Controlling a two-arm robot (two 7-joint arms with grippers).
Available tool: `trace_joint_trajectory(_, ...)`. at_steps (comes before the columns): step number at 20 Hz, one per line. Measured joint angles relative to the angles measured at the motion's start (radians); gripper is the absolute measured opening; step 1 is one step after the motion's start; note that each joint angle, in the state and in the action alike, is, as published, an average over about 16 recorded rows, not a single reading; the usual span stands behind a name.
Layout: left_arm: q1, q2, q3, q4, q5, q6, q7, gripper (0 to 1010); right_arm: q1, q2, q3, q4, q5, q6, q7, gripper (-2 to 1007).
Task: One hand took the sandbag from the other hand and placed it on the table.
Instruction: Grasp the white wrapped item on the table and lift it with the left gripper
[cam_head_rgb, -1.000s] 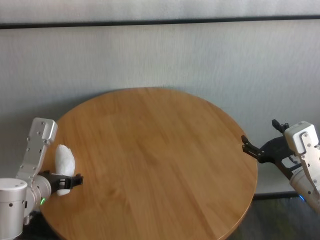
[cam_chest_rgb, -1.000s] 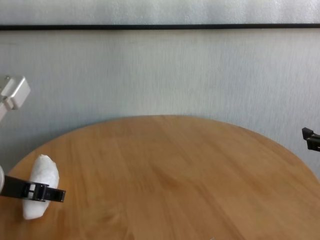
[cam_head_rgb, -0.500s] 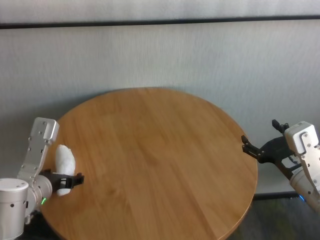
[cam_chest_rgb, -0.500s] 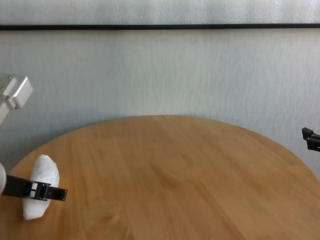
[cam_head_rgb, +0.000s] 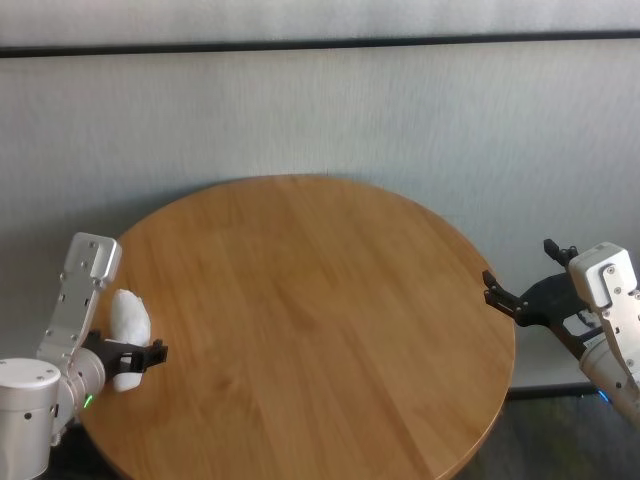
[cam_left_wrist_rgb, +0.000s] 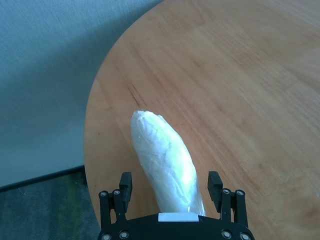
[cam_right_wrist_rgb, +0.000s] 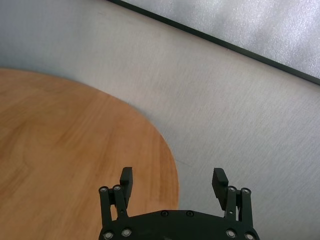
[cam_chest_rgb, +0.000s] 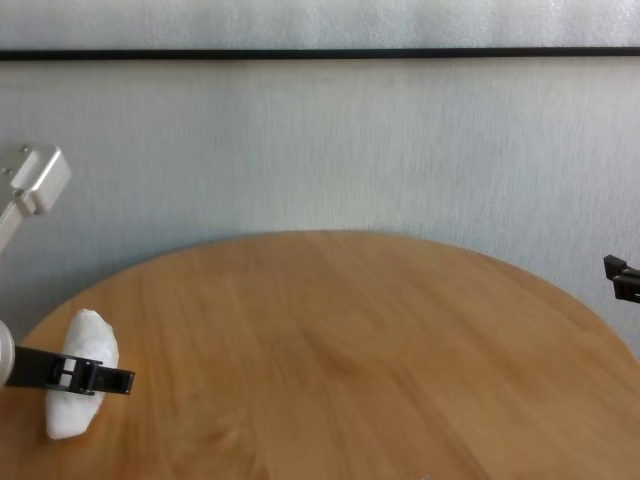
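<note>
- the left gripper (cam_head_rgb: 135, 362), the one on the silver wrist with the green ring, is at the near left edge of the round wooden table (cam_head_rgb: 310, 330), just over the wood.
- its fingers (cam_left_wrist_rgb: 125, 186) stand either side of the sandbag (cam_head_rgb: 128, 325); in the left wrist view both tips sit a little off the pouch's flanks with wood showing between, so the fingers bracket the bag without pinching it at the tips. closer to the palm wood still shows on both sides of the bag.
- the sandbag, a white crinkled oblong, lies on the table by that left edge, its long axis running from the gripper's palm out past the fingertips toward the far side.
- in the chest view one black finger (cam_chest_rgb: 85, 378) crosses in front of the bag's lower half, and the bag's rounded end (cam_chest_rgb: 90, 330) stands clear above it.
- the middle of the tabletop is plain light brown grain.
- the right gripper (cam_head_rgb: 520, 300), on the arm with the blue ring, hangs off the right edge of the table, well apart from the bag.
- its fingers (cam_right_wrist_rgb: 126, 181) are spread wide with nothing between them; in the right wrist view only the table's curved rim and a grey wall (cam_right_wrist_rgb: 210, 100) lie beyond.
</note>
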Motion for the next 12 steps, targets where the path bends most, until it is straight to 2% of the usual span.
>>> trace_joint_trajectory(12,0.001,0.002,0.002,-0.002,0.002,0.004,-0.001,1000,0.000,0.000,0.000,0.000,0.000,0.000,0.000,1001)
